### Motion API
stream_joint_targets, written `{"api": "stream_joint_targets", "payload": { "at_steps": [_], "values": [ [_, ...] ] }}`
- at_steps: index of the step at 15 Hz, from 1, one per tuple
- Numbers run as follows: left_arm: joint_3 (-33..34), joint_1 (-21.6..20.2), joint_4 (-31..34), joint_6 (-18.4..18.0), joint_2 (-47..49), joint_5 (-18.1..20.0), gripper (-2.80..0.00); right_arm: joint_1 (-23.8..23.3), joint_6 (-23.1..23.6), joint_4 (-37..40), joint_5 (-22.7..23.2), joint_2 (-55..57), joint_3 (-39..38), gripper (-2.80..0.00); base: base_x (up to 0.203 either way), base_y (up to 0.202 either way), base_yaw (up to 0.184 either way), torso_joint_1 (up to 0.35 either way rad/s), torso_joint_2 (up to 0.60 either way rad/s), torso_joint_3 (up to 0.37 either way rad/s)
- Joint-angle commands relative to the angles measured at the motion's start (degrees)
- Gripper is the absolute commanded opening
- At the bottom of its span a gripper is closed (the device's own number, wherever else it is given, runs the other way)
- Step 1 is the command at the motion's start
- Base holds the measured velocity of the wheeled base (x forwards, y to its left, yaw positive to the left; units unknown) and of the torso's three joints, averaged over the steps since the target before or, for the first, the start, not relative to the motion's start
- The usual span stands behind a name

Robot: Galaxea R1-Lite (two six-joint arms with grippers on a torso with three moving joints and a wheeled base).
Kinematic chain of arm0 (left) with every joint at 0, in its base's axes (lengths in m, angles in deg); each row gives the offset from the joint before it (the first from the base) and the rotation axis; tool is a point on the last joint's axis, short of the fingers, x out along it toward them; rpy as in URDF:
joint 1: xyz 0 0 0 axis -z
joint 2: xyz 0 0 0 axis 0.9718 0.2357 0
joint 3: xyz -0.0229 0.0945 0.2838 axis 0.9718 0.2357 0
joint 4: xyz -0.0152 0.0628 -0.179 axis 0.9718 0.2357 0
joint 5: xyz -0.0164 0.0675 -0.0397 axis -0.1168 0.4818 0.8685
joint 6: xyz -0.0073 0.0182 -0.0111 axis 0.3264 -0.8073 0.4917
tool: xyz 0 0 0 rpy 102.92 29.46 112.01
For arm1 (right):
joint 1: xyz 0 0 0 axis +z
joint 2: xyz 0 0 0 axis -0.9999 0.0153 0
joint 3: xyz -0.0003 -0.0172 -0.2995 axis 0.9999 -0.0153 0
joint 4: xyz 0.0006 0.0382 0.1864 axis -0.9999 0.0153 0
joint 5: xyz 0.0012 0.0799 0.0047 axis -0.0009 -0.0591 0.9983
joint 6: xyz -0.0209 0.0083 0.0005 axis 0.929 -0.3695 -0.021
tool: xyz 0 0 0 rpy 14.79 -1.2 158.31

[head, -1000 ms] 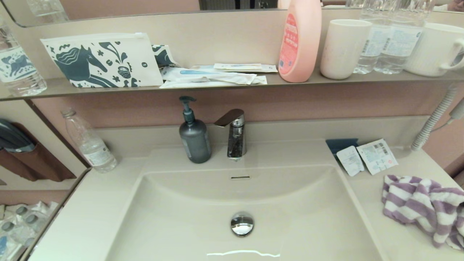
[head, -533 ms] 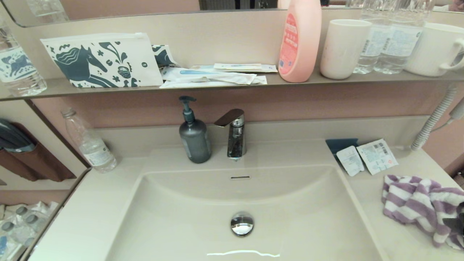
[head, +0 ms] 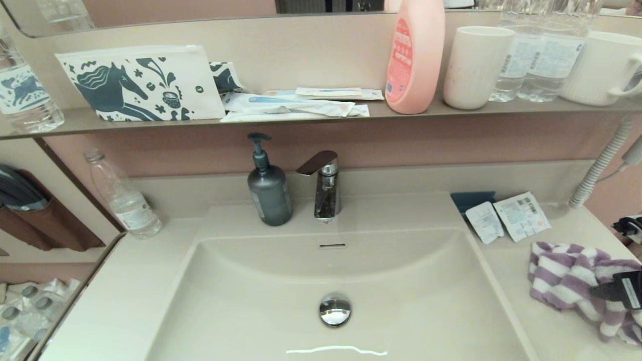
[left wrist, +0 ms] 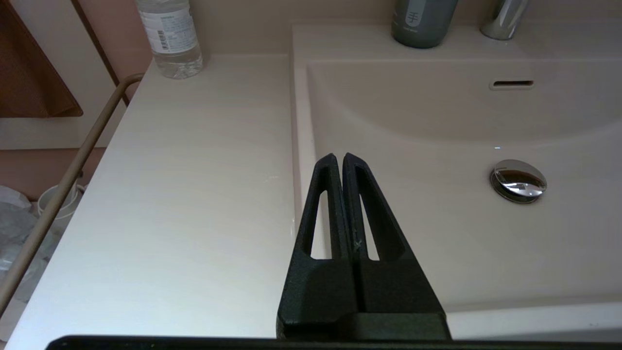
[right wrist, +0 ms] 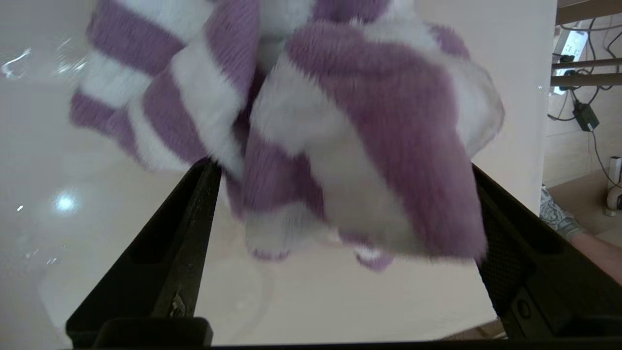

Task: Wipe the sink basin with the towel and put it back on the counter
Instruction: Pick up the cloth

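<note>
Your right gripper (right wrist: 340,233) has its jaws spread wide around the towel (head: 572,281), bunched on the tabletop (head: 541,326) right of the sink (head: 241,281), ready to pinch; your left gripper (left wrist: 338,160) waits closed.

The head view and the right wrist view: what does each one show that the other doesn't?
Only the head view shows the cream rectangular sink basin, its chrome round drain plug, the chrome faucet and the grey soap pump bottle. Only the right wrist view shows the right gripper open, its black fingers either side of a fold of cloth. Both show the purple-and-white striped terry towel lying on the pale cream counter.
</note>
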Motion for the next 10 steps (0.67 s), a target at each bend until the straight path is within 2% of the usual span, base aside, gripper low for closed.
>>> {"api": "stream_joint_targets", "payload": {
  "at_steps": [1, 8, 9, 10],
  "values": [
    [0.0, 0.0, 0.0, 0.0, 0.1, 0.0, -2.80, -0.3, 0.2, -1.4, 0.1, 4.6, 1.2, 0.00, 0.000, 0.000, 0.000, 0.000, 0.00, 0.000],
    [0.0, 0.0, 0.0, 0.0, 0.1, 0.0, -2.80, 0.4, 0.4, -6.8, 1.1, 14.3, 1.6, 0.00, 0.000, 0.000, 0.000, 0.000, 0.00, 0.000],
    [0.0, 0.0, 0.0, 0.0, 0.1, 0.0, -2.80, 0.5, 0.4, -7.2, 1.3, 14.4, 1.7, -2.80, 0.000, 0.000, 0.000, 0.000, 0.00, 0.000],
    [0.0, 0.0, 0.0, 0.0, 0.1, 0.0, -2.80, 0.6, 0.1, -8.5, 2.1, 14.0, 1.6, -2.80, 0.000, 0.000, 0.000, 0.000, 0.00, 0.000]
  ]
}}
